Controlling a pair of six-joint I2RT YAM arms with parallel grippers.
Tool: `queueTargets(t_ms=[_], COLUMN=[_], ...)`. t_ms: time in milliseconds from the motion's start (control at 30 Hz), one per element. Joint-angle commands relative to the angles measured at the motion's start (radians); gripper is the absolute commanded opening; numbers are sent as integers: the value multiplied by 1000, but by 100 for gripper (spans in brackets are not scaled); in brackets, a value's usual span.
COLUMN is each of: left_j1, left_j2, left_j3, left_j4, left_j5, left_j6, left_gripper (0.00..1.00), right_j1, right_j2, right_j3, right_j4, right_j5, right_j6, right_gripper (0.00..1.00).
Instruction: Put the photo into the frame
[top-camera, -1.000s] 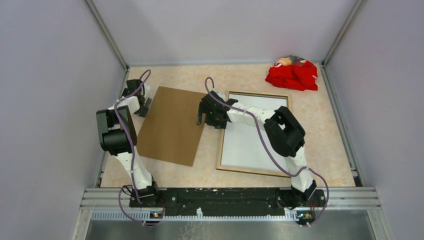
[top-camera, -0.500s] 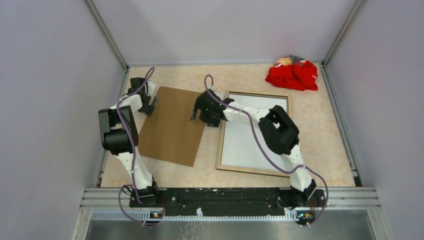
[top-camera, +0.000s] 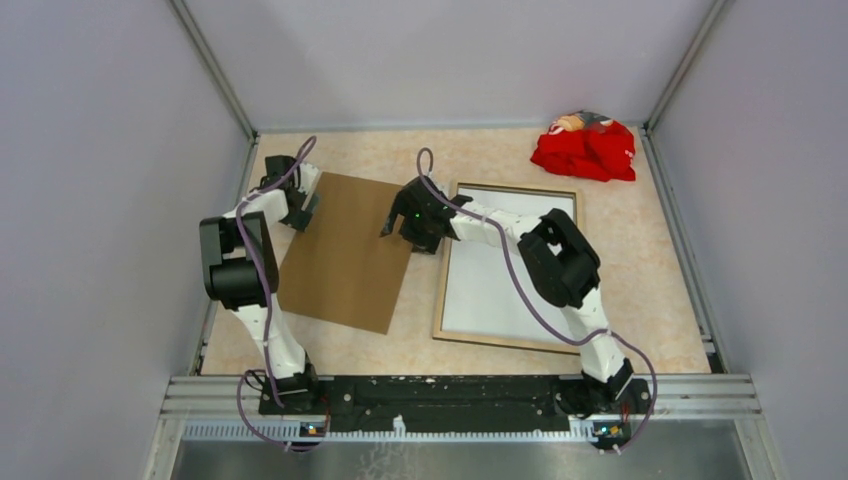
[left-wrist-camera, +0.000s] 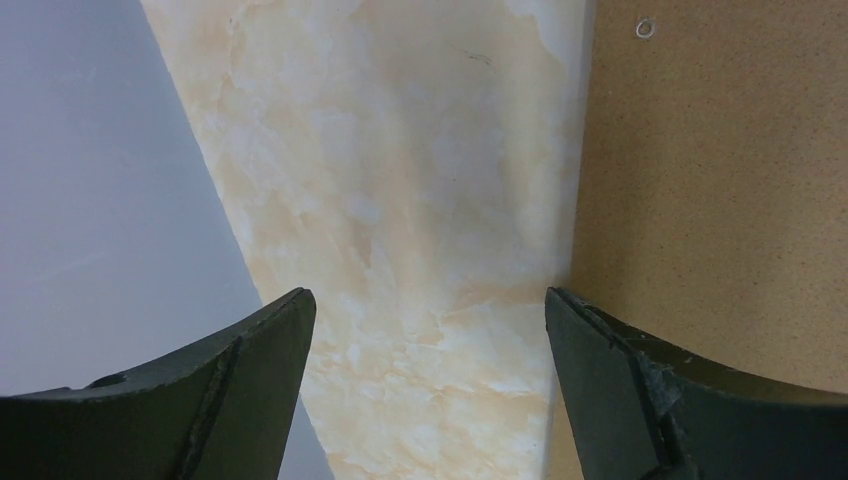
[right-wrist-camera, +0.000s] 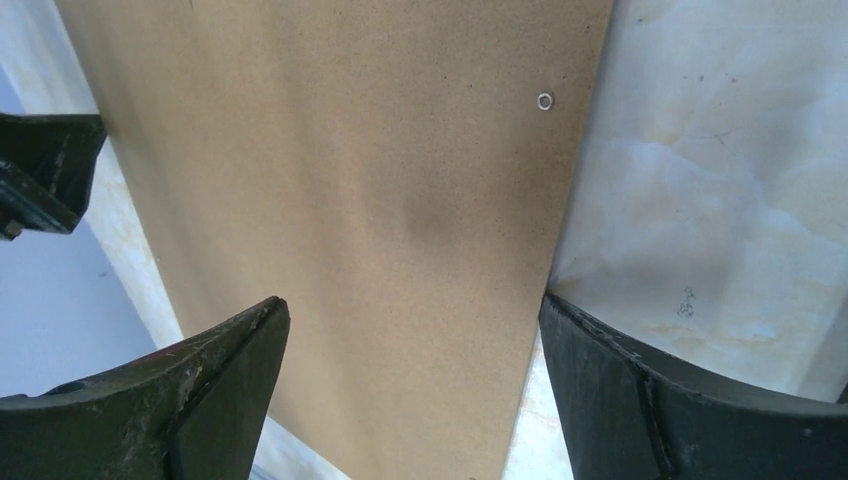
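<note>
Moved: left gripper (left-wrist-camera: 428, 300) has come from beside the backing board (top-camera: 345, 250) to its far-left corner; right gripper (right-wrist-camera: 412, 302) has slid a little toward 9 o'clock, over the board's far-right corner.
Count: two grippers, one board, one frame (top-camera: 441, 300), one photo (top-camera: 480, 300), one red cloth (top-camera: 585, 150).
Left gripper: jaws wide apart and holding nothing, one finger over the table (top-camera: 640, 300), the other over the board's edge.
Right gripper: jaws wide apart and empty above the board, one finger at its right edge.
Frame: flat on the table, tan side up, just beside the board at 3 o'clock.
Photo: white back up, inside the frame's rails, at 4 o'clock from the right gripper and apart from it; across the board at 3 o'clock from the left one.
Cloth: far-right corner, at 1 o'clock from the frame.
</note>
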Motion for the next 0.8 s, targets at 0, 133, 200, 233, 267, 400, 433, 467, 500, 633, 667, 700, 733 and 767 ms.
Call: queueTargets(t_ms=[0, 133, 200, 233, 267, 400, 433, 467, 500, 633, 667, 700, 733, 767], left_j1=[-46, -57, -57, -58, -58, -57, -57, -58, -58, -59, -60, -60, -60, -61], left_j2=[56, 38, 49, 54, 57, 59, 60, 61, 62, 56, 55, 52, 50, 50], left_j3=[-73, -79, -75, -75, -74, -77, -75, -71, -69, -63, -62, -60, -58, -55], left_j4=[-198, -203, -208, -210, -207, -220, -227, -234, -240, -251, -254, -256, -259, -261], left_j5=[209, 244, 245, 243, 245, 266, 272, 278, 283, 299, 299, 301, 303, 306], left_j6=[-33, -29, -31, -32, -31, -21, -18, -18, -17, -17, -17, -18, -18, -20], left_gripper=[94, 95, 95, 94, 94, 94, 94, 94, 94, 94, 94, 94, 94, 94], right_j1=[14, 1, 0, 1, 0, -1, -3, -2, -4, -12, -14, -15, -15, -15], right_j2=[-43, -106, -132, -148, -159, -200, -205, -210, -212, -214, -214, -213, -212, -209], right_j3=[-35, -121, -138, -142, -149, -185, -190, -194, -198, -233, -236, -235, -232, -228], right_j4=[393, 648, 725, 757, 787, 919, 947, 977, 1014, 1188, 1195, 1192, 1173, 1155], right_j5=[-276, -439, -472, -488, -500, -537, -546, -557, -570, -601, -602, -603, -602, -600], right_j6=[34, 75, 94, 99, 103, 115, 117, 122, 129, 190, 196, 194, 188, 183], right_gripper=[92, 89, 88, 88, 88, 87, 87, 87, 87, 87, 86, 86, 86, 86])
